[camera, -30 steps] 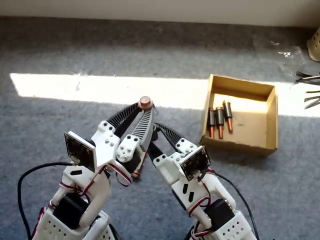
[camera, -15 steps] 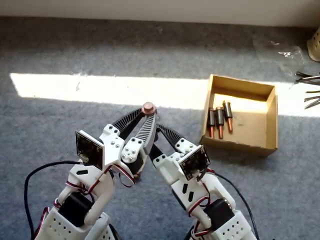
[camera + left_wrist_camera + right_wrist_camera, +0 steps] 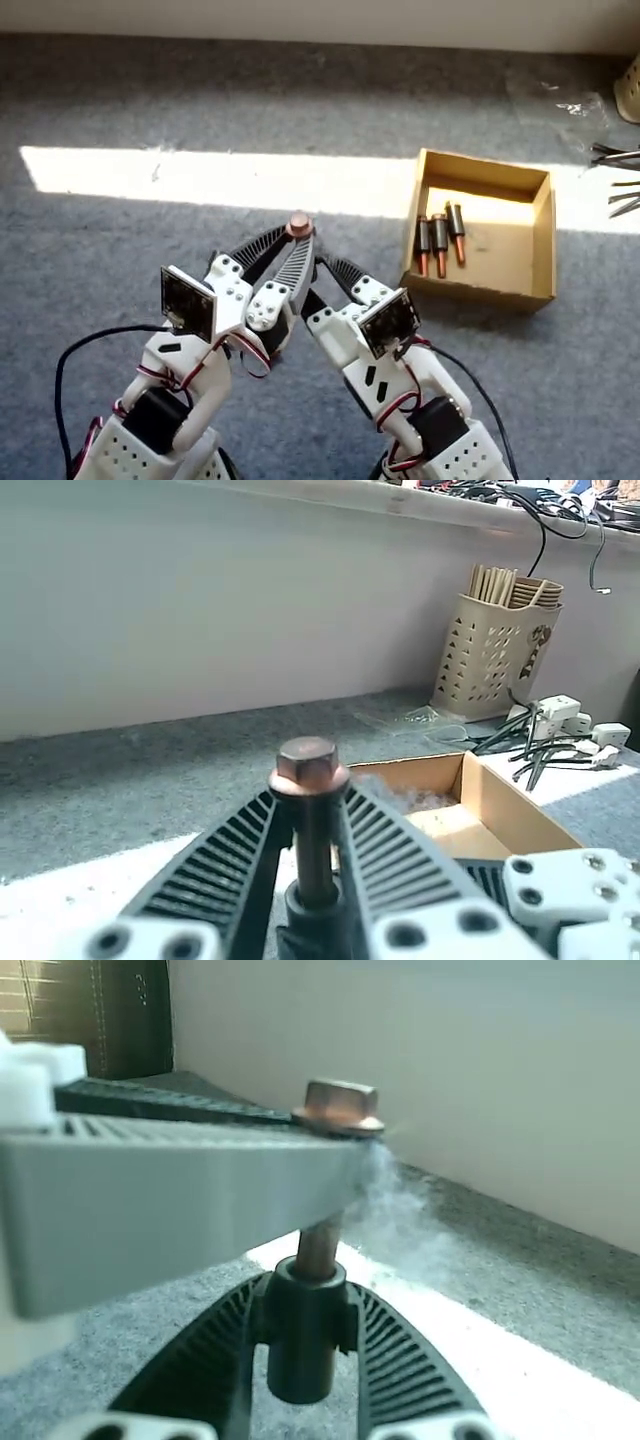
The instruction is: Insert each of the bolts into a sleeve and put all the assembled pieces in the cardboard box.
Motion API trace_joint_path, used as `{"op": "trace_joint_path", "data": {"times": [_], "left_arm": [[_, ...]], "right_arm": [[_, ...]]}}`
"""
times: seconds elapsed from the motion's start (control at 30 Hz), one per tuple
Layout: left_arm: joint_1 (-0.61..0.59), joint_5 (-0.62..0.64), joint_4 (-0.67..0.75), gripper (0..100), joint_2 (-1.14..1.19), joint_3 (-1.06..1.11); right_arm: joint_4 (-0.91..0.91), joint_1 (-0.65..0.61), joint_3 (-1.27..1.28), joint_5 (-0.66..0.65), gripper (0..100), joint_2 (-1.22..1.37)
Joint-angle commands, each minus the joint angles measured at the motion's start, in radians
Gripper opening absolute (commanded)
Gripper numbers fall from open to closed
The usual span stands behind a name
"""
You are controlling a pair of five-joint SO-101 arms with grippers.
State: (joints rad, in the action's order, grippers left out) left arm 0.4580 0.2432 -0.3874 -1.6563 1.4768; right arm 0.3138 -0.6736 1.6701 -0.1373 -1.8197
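While clamping the bolt (image 3: 308,770) just under its head in the left gripper (image 3: 310,805), head up and shank down, press straight down along the shank's own line. Note the shank tip entered in the mouth of the sleeve (image 3: 300,1345), with a stretch of bare shank above it: by judgement, insertion begun, not finished. Hold the sleeve upright in the right gripper (image 3: 305,1300), fingers shut tight on its sides, and allow no tilt, to avoid jamming at the rim. Lower slowly, with both pieces held in the air above the middle of the carpet (image 3: 120,260), left of the box (image 3: 545,245). Mind the left fingers: closed on the shank not far above the sleeve, likely to meet its top before full seating. Plan therefore to loosen, press on the head from above, and finish the push. Check for the head sitting on the sleeve's top before letting go. Only then carry across to the box near the carpet's right edge and set down beside the three pieces (image 3: 440,238) lying by its left wall.
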Motion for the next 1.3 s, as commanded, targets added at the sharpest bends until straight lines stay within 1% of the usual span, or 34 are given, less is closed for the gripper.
{"op": "trace_joint_path", "data": {"times": [0.0,0.27,0.33,0.43,0.5,0.83,0.9,0.97,1.07,1.17,1.27], "left_arm": [[-0.027,0.006,-0.003,1,0.004,0.035],[-0.031,0.006,-0.003,2,0.004,0.038],[-0.031,0.005,-0.003,6,0.004,0.038],[-0.033,0.005,-0.002,18,0.004,0.038],[-0.033,0.005,-0.002,23,0.004,0.038],[-0.036,0.003,0.006,24,0.002,-0.012],[-0.065,0.003,0.006,24,0.002,-0.028],[-0.125,0.003,0.006,23,0.002,-0.042],[-0.22,0.011,0.006,23,0.002,-0.077],[-0.278,0.011,0.0,23,0.002,-0.101],[-0.308,0.008,0.0,23,0.002,-0.099]], "right_arm": [[-0.031,0.007,0.102,-0.006,0.5,-0.015],[-0.031,0.007,0.104,-0.009,0.5,-0.015],[-0.031,0.007,0.104,-0.009,0.5,-0.015],[-0.031,0.007,0.104,-0.009,0.5,-0.015],[-0.031,0.007,0.105,-0.009,0.5,-0.015],[-0.031,0.007,0.107,-0.009,0.5,-0.015],[-0.031,0.007,0.107,-0.009,0.5,-0.015],[-0.03,0.015,0.107,-0.008,0.5,-0.01],[-0.03,0.048,0.105,-0.006,0.5,-0.005],[-0.028,0.087,0.104,-0.005,0.5,-0.005],[0.079,0.119,0.099,-0.009,0.5,-0.005]]}}
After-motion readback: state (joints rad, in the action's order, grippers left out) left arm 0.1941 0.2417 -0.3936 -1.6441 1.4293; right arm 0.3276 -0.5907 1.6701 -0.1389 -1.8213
